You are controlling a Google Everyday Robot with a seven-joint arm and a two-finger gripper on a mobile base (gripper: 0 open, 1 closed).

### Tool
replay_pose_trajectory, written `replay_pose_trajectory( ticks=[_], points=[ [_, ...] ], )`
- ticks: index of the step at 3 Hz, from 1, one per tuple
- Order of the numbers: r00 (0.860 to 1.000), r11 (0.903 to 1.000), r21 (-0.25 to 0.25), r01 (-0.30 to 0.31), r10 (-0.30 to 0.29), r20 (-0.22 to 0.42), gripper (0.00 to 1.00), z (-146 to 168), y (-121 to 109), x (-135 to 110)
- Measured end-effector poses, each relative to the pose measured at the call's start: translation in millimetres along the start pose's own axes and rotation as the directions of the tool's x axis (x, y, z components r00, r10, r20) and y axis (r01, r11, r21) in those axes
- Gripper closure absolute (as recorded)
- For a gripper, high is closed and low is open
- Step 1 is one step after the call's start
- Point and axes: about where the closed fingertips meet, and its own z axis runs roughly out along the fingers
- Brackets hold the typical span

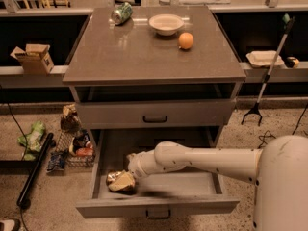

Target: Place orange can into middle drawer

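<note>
The orange can [120, 181] is crushed and golden-orange. It lies low in the front left part of the open middle drawer [159, 206], which is pulled out of the grey cabinet. My gripper [130, 171] reaches into the drawer from the right on the white arm and is right against the can's upper right side. The can rests on the drawer floor.
A closed drawer [155, 114] sits above. On the cabinet top stand a green-and-silver can [121, 12], a white bowl [166, 23] and an orange fruit [186, 40]. Bags and a wire basket [72, 146] lie on the floor at left. A grabber stick [267, 71] leans at right.
</note>
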Motion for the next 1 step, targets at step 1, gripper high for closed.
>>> replay_pose_trajectory(
  ticks=[1],
  points=[
    [0.994, 0.9995, -0.032, 0.008, -0.004, 0.106, 0.00, -35.0, -8.8, -16.5]
  ],
)
